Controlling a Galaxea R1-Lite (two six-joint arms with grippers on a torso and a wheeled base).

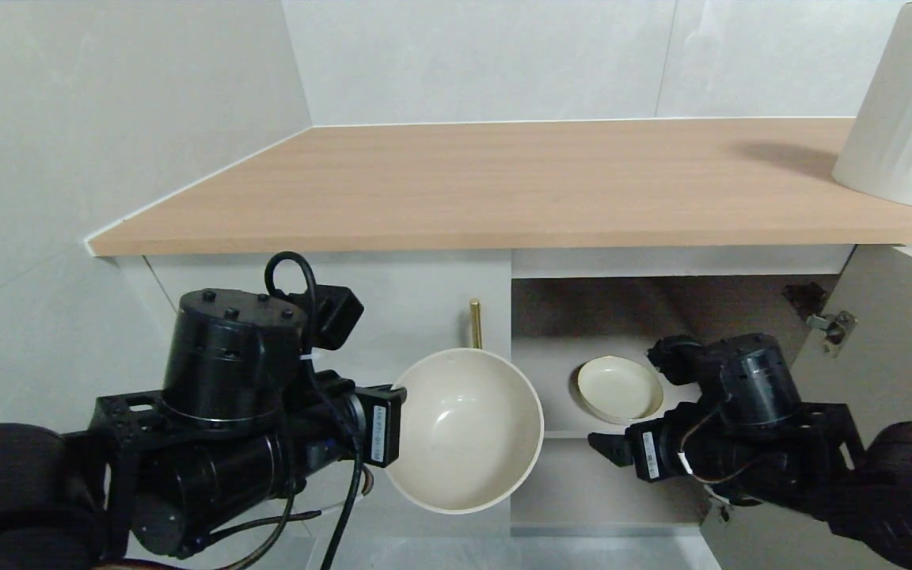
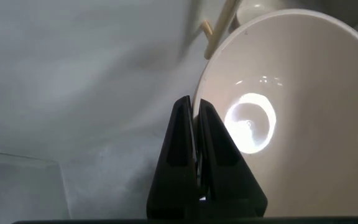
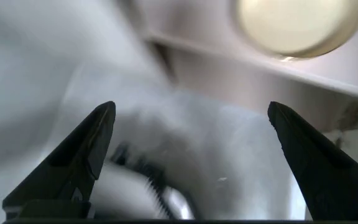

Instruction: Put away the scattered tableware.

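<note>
The left gripper (image 2: 195, 112) is clenched on the rim of the cream bowl (image 1: 464, 431), in front of the closed cabinet door (image 1: 393, 301). The right gripper (image 3: 190, 111), its 2 fingers spread and holding nothing, hangs near the small dish (image 1: 620, 388) on the open cabinet's shelf (image 1: 543, 380).

I see the lampshade (image 1: 909, 111) run off the head view's top and right edges, the bowl (image 2: 303, 81) cropped in the left wrist view, and the dish (image 3: 294, 25) blurred and cropped in the right wrist view.
</note>
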